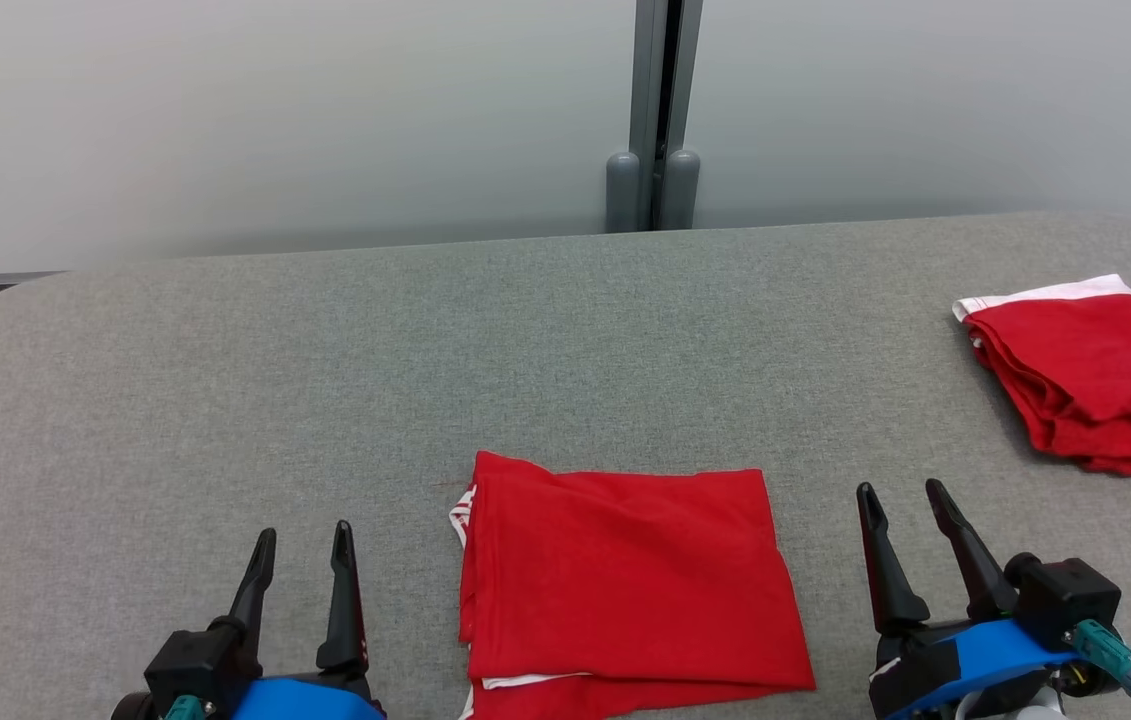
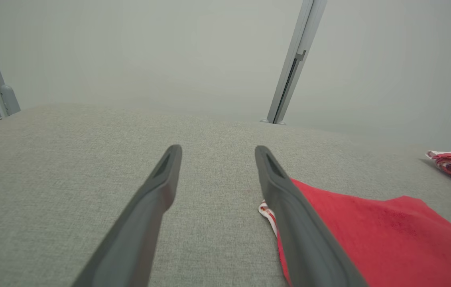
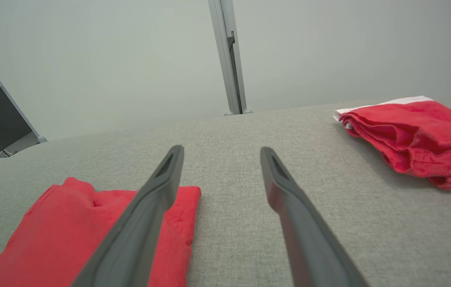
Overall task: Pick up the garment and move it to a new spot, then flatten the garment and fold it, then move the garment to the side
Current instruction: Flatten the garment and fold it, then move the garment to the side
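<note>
Grey fabric table (image 1: 225, 400), rounded corners. Pale blank wall (image 1: 225, 120) behind, with a grey metal post (image 1: 663, 100) at the far edge. Folded red garment (image 1: 625, 580) lies flat at the near edge, between the grippers. Second red garment (image 1: 1085, 380), white band, sits bunched at far right, well apart. Left gripper (image 1: 305, 531) and right gripper (image 1: 900, 488) have fingers spread, holding nothing, each beside the folded garment and clear of it.
</note>
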{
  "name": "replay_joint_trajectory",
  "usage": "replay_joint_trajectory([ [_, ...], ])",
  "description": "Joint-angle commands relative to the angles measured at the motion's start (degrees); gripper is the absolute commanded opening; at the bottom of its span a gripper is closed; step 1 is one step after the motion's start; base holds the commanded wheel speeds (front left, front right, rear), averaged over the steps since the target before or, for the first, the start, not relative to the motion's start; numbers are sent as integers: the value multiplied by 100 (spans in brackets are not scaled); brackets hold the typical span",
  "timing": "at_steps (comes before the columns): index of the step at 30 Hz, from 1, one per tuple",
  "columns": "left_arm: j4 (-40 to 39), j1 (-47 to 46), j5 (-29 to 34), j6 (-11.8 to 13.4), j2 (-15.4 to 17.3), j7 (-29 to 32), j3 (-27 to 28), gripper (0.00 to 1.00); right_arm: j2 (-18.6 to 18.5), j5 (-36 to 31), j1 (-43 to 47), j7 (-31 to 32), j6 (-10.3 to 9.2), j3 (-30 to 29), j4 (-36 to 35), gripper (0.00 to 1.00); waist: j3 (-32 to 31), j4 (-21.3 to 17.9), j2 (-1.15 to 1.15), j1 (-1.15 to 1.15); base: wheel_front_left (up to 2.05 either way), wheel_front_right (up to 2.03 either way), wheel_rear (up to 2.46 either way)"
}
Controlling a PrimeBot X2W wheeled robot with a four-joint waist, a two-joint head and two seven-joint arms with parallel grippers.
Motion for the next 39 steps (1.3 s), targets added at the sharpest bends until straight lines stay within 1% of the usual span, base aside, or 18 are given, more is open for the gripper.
replay_joint_trajectory([
  [1, 42, 85, 52, -41, -41, -25, 68, 100, -7, -12, 102, -17, 1, -18, -47, 100, -10, -3, 0, 0, 0, 0, 0],
  [11, 230, 133, 208, -177, -131, -26, 232, 100, -8, -190, 162, -18, 1, -53, -24, 100, -36, 36, 0, 0, 0, 0, 0],
  [21, 267, 121, 288, -246, -211, -27, 364, 100, -8, -202, 149, 3, 1, -34, 29, 100, -6, 56, 0, 0, 0, 0, 0],
  [26, 242, 81, 349, -291, -227, -27, 408, 100, -8, -308, -8, 218, 1, -92, 38, 100, 51, 75, 0, 0, 0, 0, 0],
  [28, 235, 41, 366, -300, -227, -27, 425, 100, -8, -388, -164, 430, 1, -137, -58, 100, 92, 95, 0, 0, 0, 0, 0],
  [30, 224, 4, 396, -329, -220, -27, 446, 100, -7, -596, -310, 791, 1, -177, -182, 100, 135, 129, 0, 0, 0, 0, 0],
  [32, 213, -17, 416, -341, -214, -27, 473, 100, -7, -684, -427, 1290, 1, -164, -324, 100, 173, 181, 0, 0, 0, 0, 0],
  [35, 208, -51, 440, -352, -229, -27, 525, 100, -7, -807, -550, 2206, 1, -25, -532, 100, 221, 277, 0, 0, 0, 0, 0],
  [37, 202, -70, 462, -370, -252, -27, 551, 100, -13, -714, -534, 2763, 1, 37, -625, 100, 251, 357, 0, 0, 0, 0, 0],
  [38, 198, -74, 480, -388, -258, -27, 553, 100, -49, -673, -482, 3007, 1, 110, -656, 100, 262, 404, 0, 0, 0, 0, 0],
  [39, 198, -74, 480, -388, -258, -27, 553, 100, -49, -673, -482, 3007, 1, 110, -656, 100, 262, 404, 0, 0, 0, 0, 0],
])
